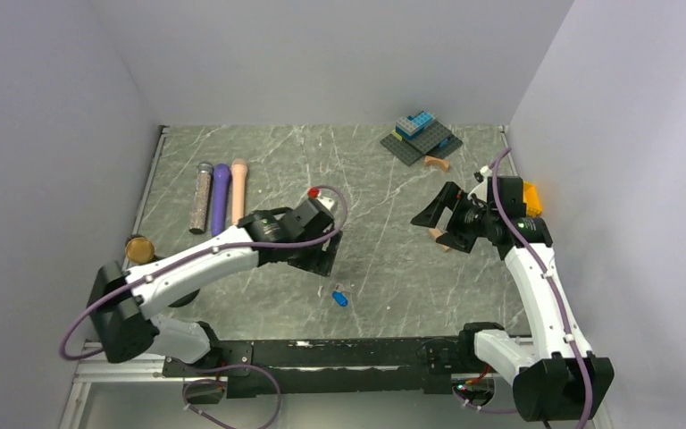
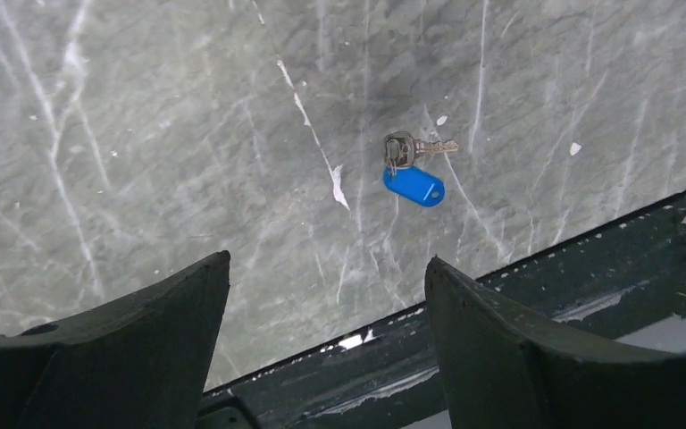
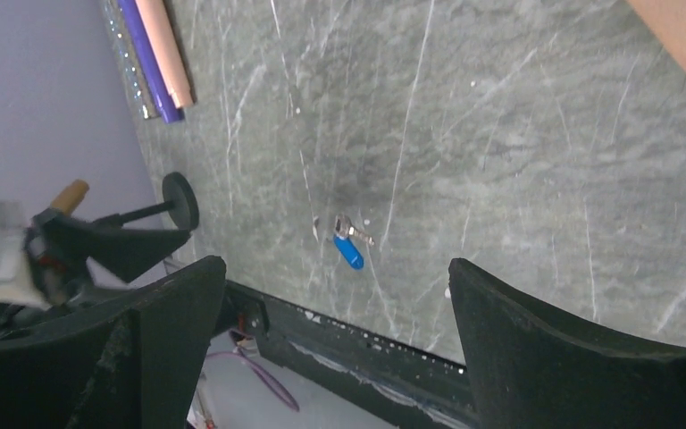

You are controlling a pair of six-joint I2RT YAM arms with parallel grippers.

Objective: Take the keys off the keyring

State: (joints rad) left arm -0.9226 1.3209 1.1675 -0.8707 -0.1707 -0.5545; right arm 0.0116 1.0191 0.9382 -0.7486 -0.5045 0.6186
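My left tool (image 1: 320, 256) hovers released, jaws wide with nothing between them. The blue-tagged keys (image 2: 414, 186) lie flat on the worktop (image 1: 384, 259) just beyond its fingertips, a little toward the right finger and close to the near edge, with the silvery keyring (image 2: 397, 148) touching the blue tag's far end. Well off to the right, my right tool (image 1: 436, 223) hangs released too, apart from the keys.

No legible text, label, brand, number or sign anywhere in view.
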